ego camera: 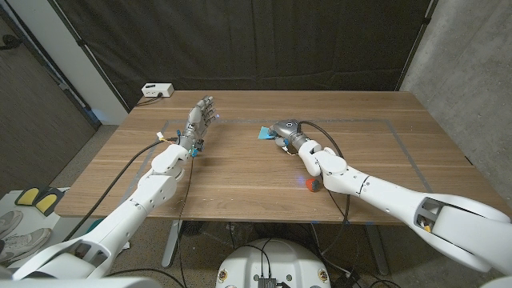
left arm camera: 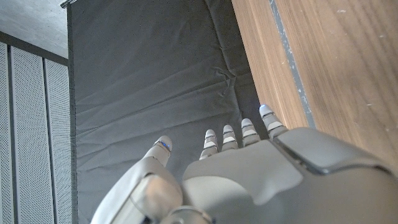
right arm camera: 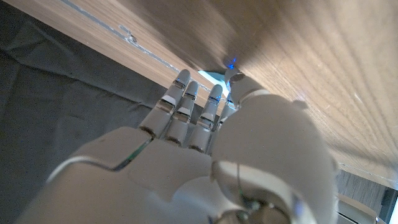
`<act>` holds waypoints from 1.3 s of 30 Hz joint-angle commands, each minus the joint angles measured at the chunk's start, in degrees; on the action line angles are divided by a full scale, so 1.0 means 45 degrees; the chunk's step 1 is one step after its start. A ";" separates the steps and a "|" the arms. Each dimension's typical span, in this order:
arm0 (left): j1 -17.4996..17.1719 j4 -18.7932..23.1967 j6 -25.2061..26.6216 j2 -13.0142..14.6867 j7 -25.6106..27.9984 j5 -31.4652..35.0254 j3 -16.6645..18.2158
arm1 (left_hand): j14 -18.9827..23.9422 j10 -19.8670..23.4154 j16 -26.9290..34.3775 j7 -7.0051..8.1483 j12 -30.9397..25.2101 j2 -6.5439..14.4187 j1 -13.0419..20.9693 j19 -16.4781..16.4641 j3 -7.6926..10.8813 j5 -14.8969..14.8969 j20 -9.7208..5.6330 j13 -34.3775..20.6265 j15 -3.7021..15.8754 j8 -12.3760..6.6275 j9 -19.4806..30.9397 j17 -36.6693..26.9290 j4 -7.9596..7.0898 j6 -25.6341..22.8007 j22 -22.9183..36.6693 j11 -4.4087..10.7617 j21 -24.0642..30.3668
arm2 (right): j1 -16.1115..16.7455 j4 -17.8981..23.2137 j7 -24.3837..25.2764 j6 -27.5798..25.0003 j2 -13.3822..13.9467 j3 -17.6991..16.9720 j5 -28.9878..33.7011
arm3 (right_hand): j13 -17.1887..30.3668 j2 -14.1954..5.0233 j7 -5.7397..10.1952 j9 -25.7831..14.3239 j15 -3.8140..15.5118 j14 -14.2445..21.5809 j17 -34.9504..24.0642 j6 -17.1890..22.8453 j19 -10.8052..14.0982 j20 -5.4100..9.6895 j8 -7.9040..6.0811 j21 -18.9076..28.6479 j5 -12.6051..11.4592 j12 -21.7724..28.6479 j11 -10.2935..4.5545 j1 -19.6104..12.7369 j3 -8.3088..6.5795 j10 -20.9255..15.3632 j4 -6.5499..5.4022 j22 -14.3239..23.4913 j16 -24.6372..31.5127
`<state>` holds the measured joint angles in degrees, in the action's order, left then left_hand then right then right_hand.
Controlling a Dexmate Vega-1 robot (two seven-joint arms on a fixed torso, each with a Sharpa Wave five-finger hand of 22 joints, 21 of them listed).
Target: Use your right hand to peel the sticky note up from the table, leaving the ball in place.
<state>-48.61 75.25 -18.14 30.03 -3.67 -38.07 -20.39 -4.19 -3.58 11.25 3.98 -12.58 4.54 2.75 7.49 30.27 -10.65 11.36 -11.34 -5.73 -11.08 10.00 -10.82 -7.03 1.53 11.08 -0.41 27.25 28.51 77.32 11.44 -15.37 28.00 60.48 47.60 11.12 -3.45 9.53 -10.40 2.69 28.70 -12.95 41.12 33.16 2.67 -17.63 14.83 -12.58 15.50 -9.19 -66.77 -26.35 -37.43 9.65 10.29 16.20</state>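
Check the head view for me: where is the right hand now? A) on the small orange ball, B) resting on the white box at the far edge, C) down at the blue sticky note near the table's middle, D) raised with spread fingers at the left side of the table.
C: the right hand sits at the blue sticky note, while the orange ball lies nearer, beside the forearm.

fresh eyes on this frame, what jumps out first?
The right hand is stretched to the table's middle, its fingers over a blue sticky note that peeks out at its tip; contact cannot be told. The left hand stands with fingers spread at the left, holding nothing. A small orange ball sits beside the right forearm, nearer the front edge.
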 commanded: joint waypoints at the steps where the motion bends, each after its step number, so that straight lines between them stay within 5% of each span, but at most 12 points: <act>1: -0.0100 0.0063 0.0055 0.0039 0.0005 -0.0067 0.0031 | 0.0020 0.0011 0.0031 0.0066 -0.0094 0.0052 -0.0152 -0.0047 -0.0022 -0.0064 0.0117 -0.0032 0.0071 0.0052 0.0056 -0.0017 -0.0067 -0.0098 0.0048 0.0019 -0.0046 | -0.0272 -0.1461 0.2389 0.1114 -0.0403 0.0299 0.0168 | 0.0073 -0.0108 0.0046 -0.0009 0.2357 0.0742 -0.0352 0.1167 0.0387 0.0064 -0.0243 0.0135 0.0077 0.0193 -0.0082 -0.0356 0.0316 -0.1123 -0.0067 0.0080 0.0456; 4: -0.0086 0.0029 0.0066 0.0037 -0.0029 -0.0080 0.0024 | 0.0008 0.0017 0.0024 0.0083 -0.0093 0.0034 -0.0175 -0.0048 -0.0043 -0.0073 0.0110 -0.0033 0.0077 0.0054 0.0055 -0.0016 -0.0084 -0.0103 0.0049 0.0019 -0.0052 | -0.0302 -0.1700 0.3015 0.1354 -0.0507 0.0316 0.0146 | 0.0123 -0.0185 -0.0119 -0.0016 0.2346 0.1165 -0.0549 0.1831 0.0550 0.0064 -0.0328 0.0205 0.0117 0.0319 0.0256 -0.0256 0.0640 -0.1820 -0.0203 0.0108 0.0688; 13: 0.0003 -0.0213 -0.0025 -0.0037 -0.0202 -0.0136 0.0011 | 0.0013 0.0004 0.0019 0.0084 -0.0080 -0.0008 -0.0229 -0.0042 -0.0097 -0.0101 0.0111 -0.0033 0.0048 0.0072 0.0054 -0.0011 -0.0128 -0.0085 0.0049 0.0013 -0.0076 | -0.0600 -0.2761 0.4638 0.1969 -0.0989 0.0546 0.0191 | 0.0254 -0.0562 -0.0138 -0.0124 0.2452 0.2274 -0.1012 0.3939 0.0826 0.0139 -0.0958 0.0367 0.0062 0.0762 -0.0067 -0.0253 0.1222 -0.3565 -0.0262 0.0162 0.1185; 23: -0.0018 -0.0320 -0.0131 -0.0032 -0.0253 -0.0196 0.0086 | -0.0004 0.0012 0.0005 0.0076 -0.0075 -0.0033 -0.0271 -0.0047 -0.0144 -0.0132 0.0127 -0.0033 0.0062 0.0080 0.0052 -0.0004 -0.0169 -0.0082 0.0048 -0.0001 -0.0100 | -0.1353 -0.5109 0.7017 0.2590 -0.2002 0.1270 0.0461 | 0.0503 -0.0639 0.0015 -0.0154 0.2474 0.3412 -0.1475 0.4592 0.0945 0.0570 -0.1126 0.0528 -0.0105 0.1030 -0.0290 -0.0558 0.1654 -0.4424 -0.0203 0.0228 0.1674; 33: -0.0019 -0.0467 -0.0202 -0.0040 -0.0310 -0.0240 0.0131 | 0.0001 0.0033 0.0002 0.0077 -0.0076 -0.0046 -0.0295 -0.0062 -0.0178 -0.0156 0.0137 -0.0033 0.0115 0.0081 0.0051 0.0001 -0.0199 -0.0093 0.0048 0.0030 -0.0116 | -0.2132 -0.7248 0.9069 0.3335 -0.3003 0.2158 0.0382 | 0.0509 -0.0612 0.0006 -0.0158 0.2482 0.3719 -0.1712 0.4649 0.0996 0.0782 -0.1069 0.0650 -0.0218 0.0985 -0.0296 -0.0796 0.1936 -0.4607 -0.0177 0.0280 0.1822; 39: 0.0039 -0.0605 -0.0231 -0.0060 -0.0419 -0.0263 0.0121 | -0.0019 0.0033 -0.0009 0.0063 -0.0071 -0.0049 -0.0306 -0.0069 -0.0196 -0.0171 0.0142 -0.0033 0.0159 0.0086 0.0050 0.0005 -0.0216 -0.0088 0.0047 0.0036 -0.0128 | -0.2732 -0.9549 1.0808 0.4036 -0.4100 0.2821 0.0119 | 0.0506 -0.0616 0.0051 -0.0161 0.2484 0.3728 -0.1773 0.4692 0.1049 0.0825 -0.1056 0.0715 -0.0258 0.0938 -0.0368 -0.0881 0.2030 -0.4620 -0.0180 0.0300 0.1813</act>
<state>-48.72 73.38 -18.86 29.91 -4.96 -39.04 -19.94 -4.09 -3.58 11.25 4.20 -12.58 4.17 1.77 7.20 29.40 -11.09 11.64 -11.33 -5.20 -10.82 10.00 -10.65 -7.90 1.32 11.07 -0.40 26.82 20.19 48.41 48.40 -1.53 16.14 68.74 49.32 13.27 -6.13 9.51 -10.84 4.91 44.79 -20.62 61.74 37.12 3.39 -22.09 17.68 -13.37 19.94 -10.40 -69.92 -17.54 -57.93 8.93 11.35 24.17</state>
